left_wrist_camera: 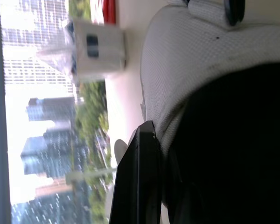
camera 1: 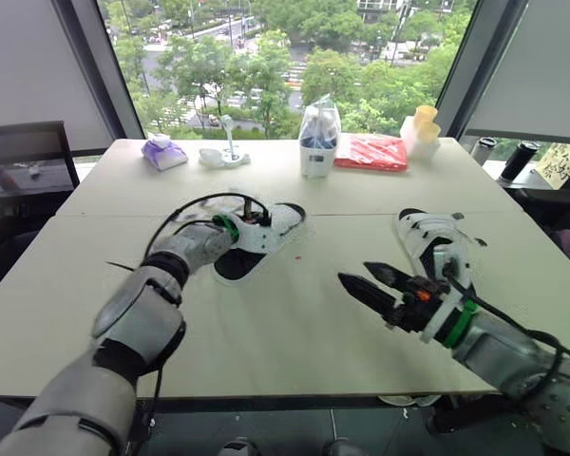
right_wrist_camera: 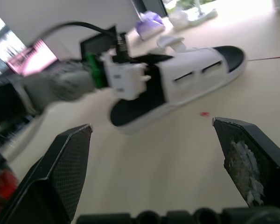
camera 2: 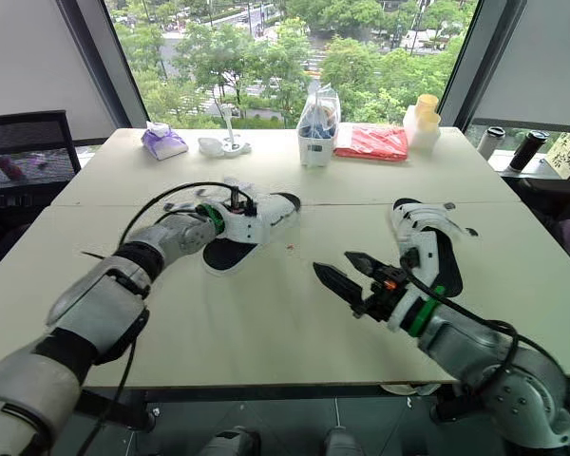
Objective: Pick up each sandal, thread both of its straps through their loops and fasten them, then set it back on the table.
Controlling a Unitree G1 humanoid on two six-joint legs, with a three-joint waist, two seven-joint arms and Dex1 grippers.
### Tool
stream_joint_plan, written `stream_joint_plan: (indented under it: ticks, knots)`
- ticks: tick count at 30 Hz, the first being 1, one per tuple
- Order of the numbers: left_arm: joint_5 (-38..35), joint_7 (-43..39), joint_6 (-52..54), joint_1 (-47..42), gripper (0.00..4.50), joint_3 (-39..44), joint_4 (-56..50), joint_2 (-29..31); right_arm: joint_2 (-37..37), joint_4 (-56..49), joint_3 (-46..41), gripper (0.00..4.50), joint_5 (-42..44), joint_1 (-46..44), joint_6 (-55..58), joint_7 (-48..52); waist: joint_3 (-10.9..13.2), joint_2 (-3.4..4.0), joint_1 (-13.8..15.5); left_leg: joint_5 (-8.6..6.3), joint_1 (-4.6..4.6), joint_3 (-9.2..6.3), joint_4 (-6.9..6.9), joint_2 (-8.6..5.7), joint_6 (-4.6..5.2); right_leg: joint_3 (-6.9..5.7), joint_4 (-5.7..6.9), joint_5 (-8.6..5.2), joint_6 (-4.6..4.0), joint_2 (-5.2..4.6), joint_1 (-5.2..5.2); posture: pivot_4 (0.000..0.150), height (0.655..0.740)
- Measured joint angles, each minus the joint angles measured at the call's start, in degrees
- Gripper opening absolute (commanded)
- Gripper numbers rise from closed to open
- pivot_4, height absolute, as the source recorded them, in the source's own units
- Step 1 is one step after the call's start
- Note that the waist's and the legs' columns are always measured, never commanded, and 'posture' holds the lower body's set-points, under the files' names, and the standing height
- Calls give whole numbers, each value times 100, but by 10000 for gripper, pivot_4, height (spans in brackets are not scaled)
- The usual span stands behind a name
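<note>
Seemingly mid-pickup, the left claw rested on the white mesh, black-soled sandal (grip hidden); the spread right claw, facing it, looked due to start threading.

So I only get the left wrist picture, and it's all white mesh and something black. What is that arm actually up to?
Observer: The left gripper is pressed up against a white sandal with a black footbed, lying near the middle of the table.
Operator: Is there just the one shoe?
Observer: No, a second sandal lies flat on the robot's right side, with nothing touching it.
Operator: And the other arm?
Observer: The right gripper hovers over bare table beside that second sandal, fingers wide open and holding nothing.
</note>
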Motion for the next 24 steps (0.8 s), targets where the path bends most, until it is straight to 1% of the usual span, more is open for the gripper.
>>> stream_joint_plan:
  ticks: [3,6,8,13,14,15,16,17,18,22,23,24]
  knots:
    - [511,604,-1132,-27,322,-381,-281,387,-437,487,-204,45000,-436,-5,-61,679,1,-1,13,0,-1,1,4,-1,0,0,-2,0,1,-2,1,1500,7400]
    - [823,1060,-2030,-23,322,-516,-623,601,-717,702,-167,45000,-629,-124,-42,1338,2,-3,13,0,-2,2,8,0,0,0,-2,1,2,-2,1,1500,7400]
    - [911,1199,-2657,9,322,-573,-926,646,-898,833,-134,45000,-768,-264,-36,1726,2,-3,13,0,-2,4,12,0,0,0,-3,2,4,-4,4,1500,7400]
    - [927,1341,-3495,245,322,-520,-1335,603,-1181,1037,44,45000,-1046,-382,80,2460,4,-7,14,1,-2,7,17,-1,0,-1,-1,4,5,-6,5,1500,7400]
    - [922,1342,-3564,259,0,-463,-1359,582,-1212,1060,58,39639,-1107,-379,83,2573,4,-7,14,1,-2,7,18,-1,0,-1,1,4,6,-6,5,1500,7400]
    - [881,1347,-3592,273,0,-399,-1386,551,-1245,1096,82,37537,-1200,-377,74,2726,4,-7,15,1,-2,8,20,-2,0,-1,2,4,6,-6,7,1500,7400]
    - [860,1348,-3591,277,0,-375,-1391,516,-1266,1129,107,33068,-1308,-373,49,2851,4,-7,14,1,-2,8,23,-2,0,-1,3,5,7,-6,8,1500,7400]
    - [858,1342,-3583,287,0,-361,-1389,481,-1288,1150,143,27068,-1410,-359,9,2944,4,-7,14,1,-1,9,25,-3,0,-1,3,5,8,-6,10,1500,7400]
    - [858,1326,-3567,324,0,-346,-1381,430,-1297,1171,220,22979,-1589,-346,-85,3073,4,-7,13,1,0,10,26,-4,1,-1,4,6,9,-6,12,1500,7400]
    - [874,1318,-3408,475,0,-345,-1297,282,-1166,1442,648,1915,-2326,-444,-576,3316,5,-9,-11,1,3,12,35,-5,1,0,15,7,11,-4,11,1500,7400]
    - [880,1318,-3371,474,0,-344,-1274,269,-1086,1563,814,863,-2529,-558,-707,3347,6,-10,-17,1,5,12,39,-4,1,0,19,7,11,-3,11,1500,7400]
    - [880,1318,-3327,474,0,-342,-1273,253,-1025,1645,941,863,-2692,-640,-815,3363,6,-8,-15,1,5,13,42,-4,1,1,25,7,11,-2,11,1500,7400]
